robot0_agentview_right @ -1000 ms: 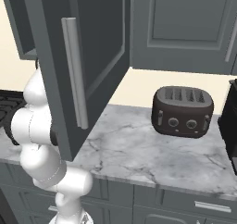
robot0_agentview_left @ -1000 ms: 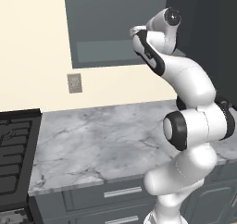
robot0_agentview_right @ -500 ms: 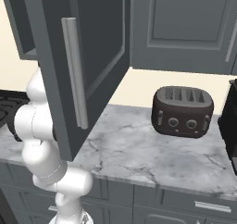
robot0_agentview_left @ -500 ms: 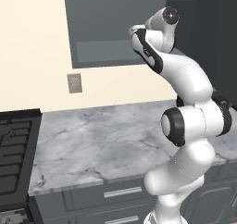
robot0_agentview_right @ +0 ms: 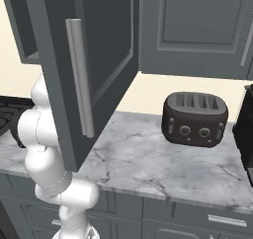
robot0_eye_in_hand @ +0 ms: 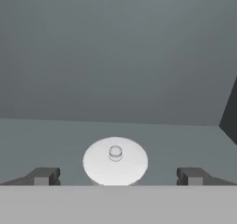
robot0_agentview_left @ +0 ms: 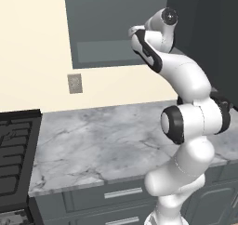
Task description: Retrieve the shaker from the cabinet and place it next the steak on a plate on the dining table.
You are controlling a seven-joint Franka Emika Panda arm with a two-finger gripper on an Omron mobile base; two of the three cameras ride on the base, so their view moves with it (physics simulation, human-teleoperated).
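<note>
Two fingertips [robot0_eye_in_hand: 44,176] stand wide apart, jaws open, flanking the shaker's [robot0_eye_in_hand: 115,161] pale top at lower centre inside the cabinet [robot0_eye_in_hand: 115,61].

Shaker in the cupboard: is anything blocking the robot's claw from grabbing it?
No, nothing visible. In the hand view the shaker's pale top sits right between the open gripper's two fingertips, with bare cabinet shelf around it.

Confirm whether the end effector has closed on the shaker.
No: the end effector stands open, its fingertips wide apart beside the shaker.
</note>
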